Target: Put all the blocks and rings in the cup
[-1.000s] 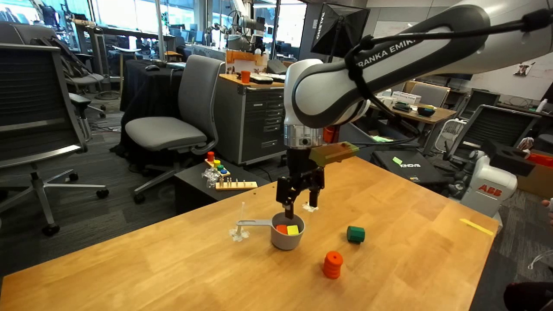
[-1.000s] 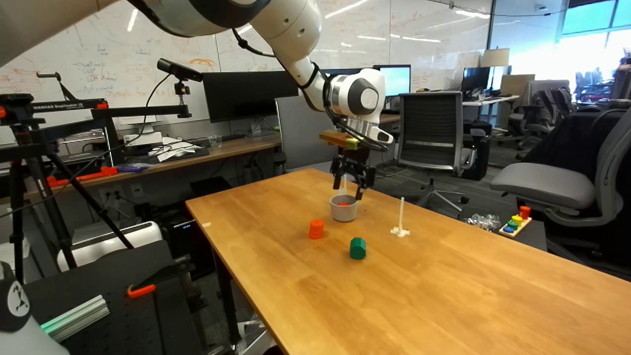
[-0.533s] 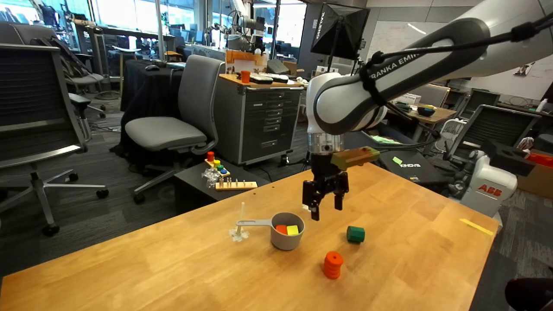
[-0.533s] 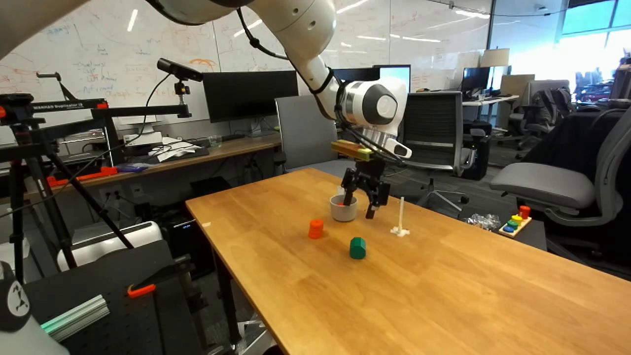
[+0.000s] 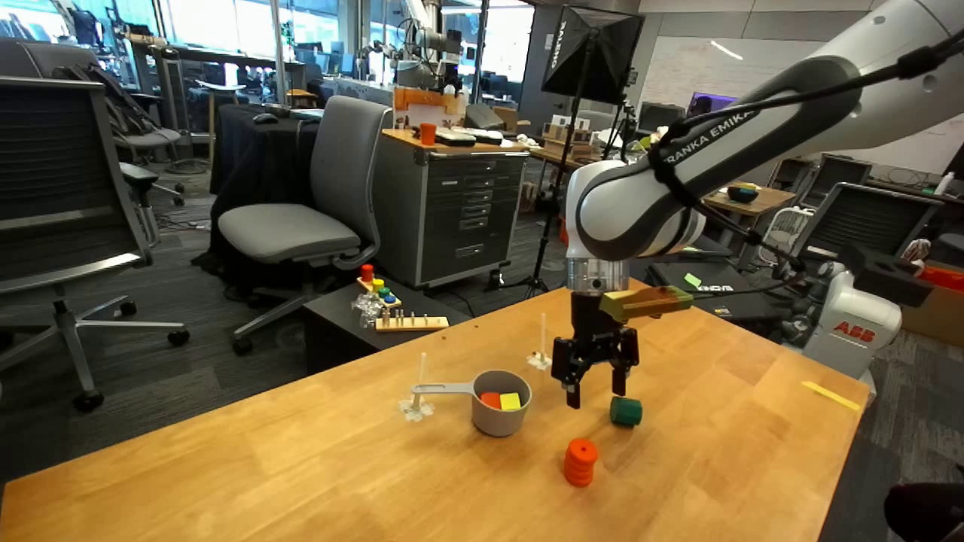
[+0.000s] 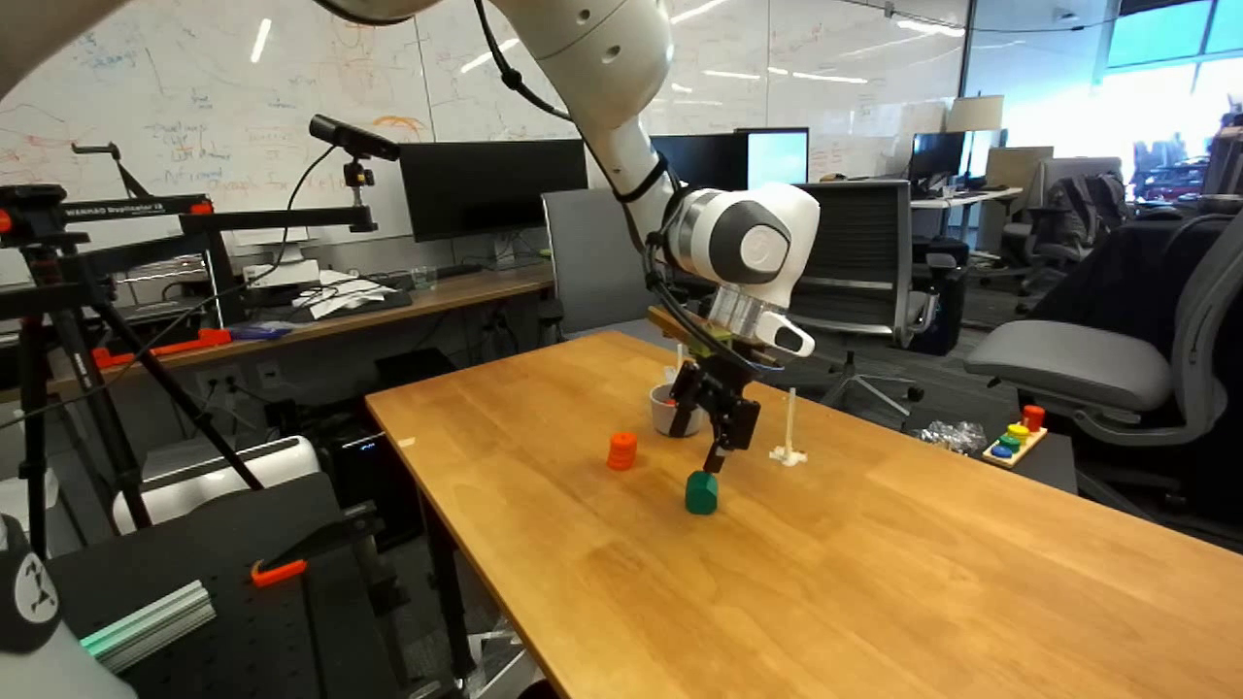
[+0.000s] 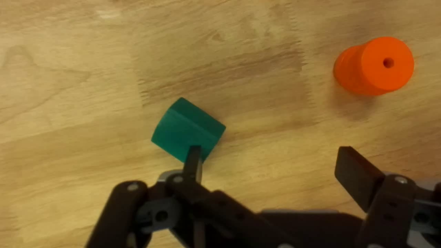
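The grey cup [image 5: 497, 420] stands upright with its handle sticking out sideways. Inside it lie a red block [image 5: 490, 400] and a yellow block [image 5: 510, 401]. A green block [image 5: 626, 412] rests on its side on the table. In front of it stands an upright stack of orange rings [image 5: 581, 462]. My gripper [image 5: 596, 396] hangs low between cup and green block, jaws wide apart with nothing between them. In the wrist view one of its fingers [image 7: 193, 160] overlaps the near corner of the green block [image 7: 184, 132]; the orange rings [image 7: 387, 63] are beyond the opposite finger.
Two thin upright pegs are fixed to the table, a peg [image 5: 422, 369] by the cup handle and another peg [image 5: 543, 331] behind the cup. Yellow tape [image 5: 831, 395] marks the table near an edge. A low black stand [image 5: 339, 331] with toys is beside the table.
The open gripper has moved from above the cup over toward the green block and come lower. The green block has shifted slightly away from the cup. Cup and orange rings have stayed put.
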Controlling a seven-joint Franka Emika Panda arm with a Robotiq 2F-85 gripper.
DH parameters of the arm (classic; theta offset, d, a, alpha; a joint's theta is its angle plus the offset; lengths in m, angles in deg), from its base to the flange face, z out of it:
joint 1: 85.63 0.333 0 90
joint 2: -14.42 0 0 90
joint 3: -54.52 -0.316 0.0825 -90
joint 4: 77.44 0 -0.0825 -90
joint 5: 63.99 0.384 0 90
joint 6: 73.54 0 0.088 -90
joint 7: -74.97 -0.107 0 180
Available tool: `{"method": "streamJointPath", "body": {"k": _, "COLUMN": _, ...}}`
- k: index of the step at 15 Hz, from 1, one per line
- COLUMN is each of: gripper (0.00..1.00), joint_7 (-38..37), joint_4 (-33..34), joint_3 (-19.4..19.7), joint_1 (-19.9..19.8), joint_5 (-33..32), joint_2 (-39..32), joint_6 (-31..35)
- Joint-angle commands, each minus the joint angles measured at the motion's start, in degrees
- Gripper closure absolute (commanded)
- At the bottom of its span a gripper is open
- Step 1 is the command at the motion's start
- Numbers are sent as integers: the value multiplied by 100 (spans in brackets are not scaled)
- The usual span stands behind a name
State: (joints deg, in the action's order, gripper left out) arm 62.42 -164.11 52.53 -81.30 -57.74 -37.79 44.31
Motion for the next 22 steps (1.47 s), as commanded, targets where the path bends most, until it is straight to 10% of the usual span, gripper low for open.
{"method": "streamJointPath", "body": {"k": 1, "gripper": 0, "joint_7": -73, "joint_4": -704, "joint_3": 92, "joint_1": 11, "joint_5": 48, "joint_2": 594, "joint_6": 310}}
{"method": "streamJointPath", "body": {"k": 15, "gripper": 0, "joint_7": -180, "joint_4": -2656, "joint_3": -37, "joint_1": -643, "joint_5": 1684, "joint_2": 1584, "joint_6": 1800}}
{"method": "streamJointPath", "body": {"k": 22, "gripper": 0, "joint_7": -403, "joint_4": -2778, "joint_3": 163, "joint_1": -501, "joint_5": 1390, "joint_2": 1613, "joint_6": 1579}}
